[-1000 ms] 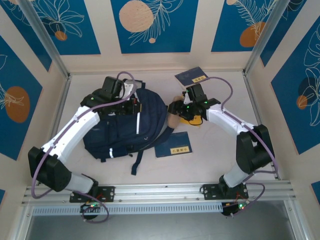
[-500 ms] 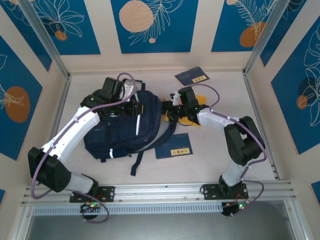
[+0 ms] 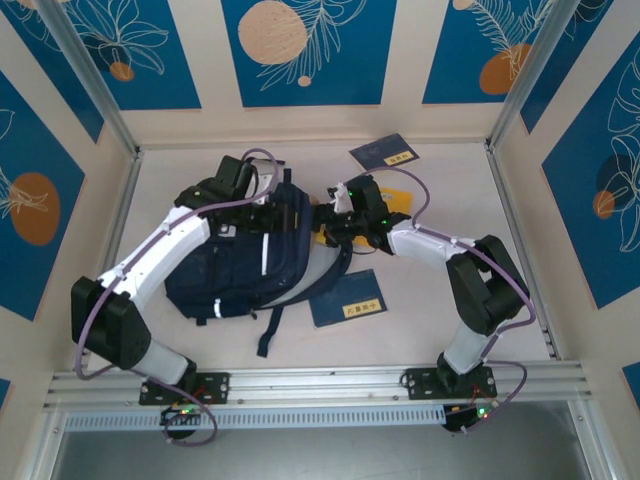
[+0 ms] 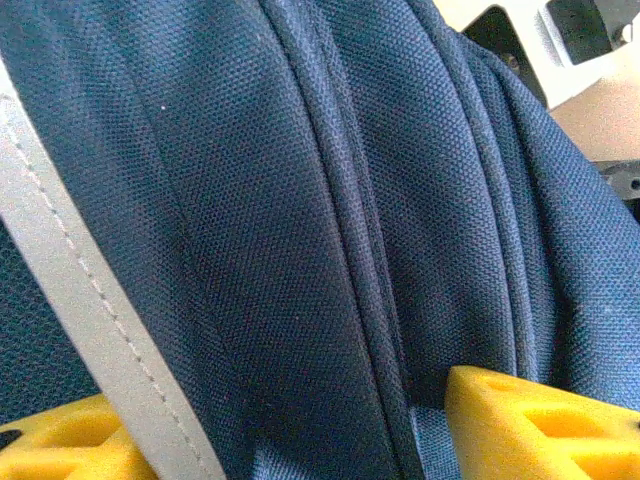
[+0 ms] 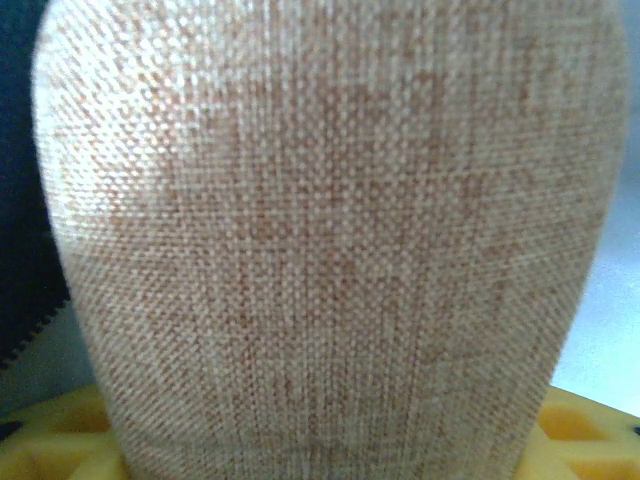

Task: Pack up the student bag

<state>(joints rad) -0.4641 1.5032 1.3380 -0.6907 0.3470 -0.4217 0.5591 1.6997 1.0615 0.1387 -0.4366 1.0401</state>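
The student bag (image 3: 235,270), dark navy with white stripes, lies on the table's left half, its top pointing toward the back right. My left gripper (image 3: 275,213) is at the bag's top. In the left wrist view its yellow fingers (image 4: 530,420) stand wide apart, with a fold of the bag's fabric (image 4: 300,200) between them. My right gripper (image 3: 330,222) is pressed against the bag's upper right side and is shut on a beige woven pouch (image 5: 320,230). The pouch sits between its yellow fingers (image 5: 60,440), with dark bag fabric (image 5: 20,200) just to the left.
One blue booklet (image 3: 383,152) lies at the back, and another (image 3: 347,297) lies in front of the right arm. A yellow object (image 3: 397,198) sits under the right forearm. The bag's straps (image 3: 268,330) trail toward the front rail. Walls close in the table on three sides.
My left gripper's jaws have opened at the bag's top, and that arm has shifted slightly right. My right gripper has carried the pouch leftward against the bag.
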